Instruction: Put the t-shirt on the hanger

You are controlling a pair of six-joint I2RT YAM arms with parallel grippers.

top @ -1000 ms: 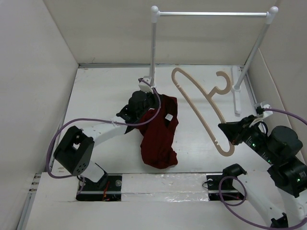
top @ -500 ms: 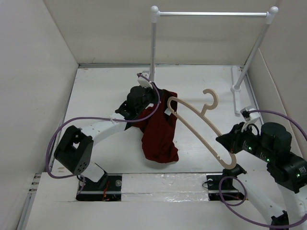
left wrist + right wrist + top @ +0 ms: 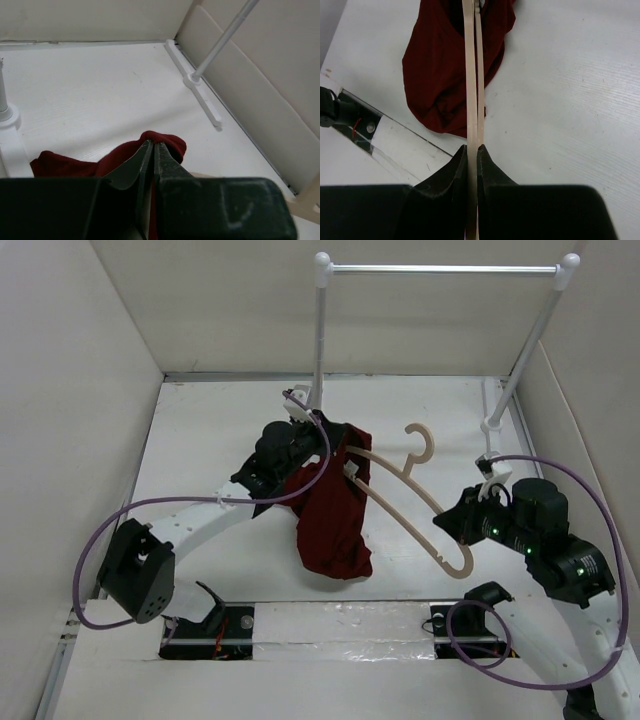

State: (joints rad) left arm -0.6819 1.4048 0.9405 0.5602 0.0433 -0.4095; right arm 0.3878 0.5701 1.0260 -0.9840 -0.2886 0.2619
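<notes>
Cream hanger [image 3: 471, 100] in right gripper [image 3: 471, 148], forearm toward t-shirt [image 3: 435, 65]

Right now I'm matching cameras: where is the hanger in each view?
Top external: hanger centre-right, slanting from the t-shirt to the right gripper.
Left wrist: hanger only a beige bit at the bottom-right edge.
Right wrist: hanger centre, rising from between the jaws.
Shared landmark: the t-shirt, in all three.

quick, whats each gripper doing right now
Left gripper: shut on the dark red cloth t-shirt.
Right gripper: shut on the thin cream clothes hanger.
</notes>
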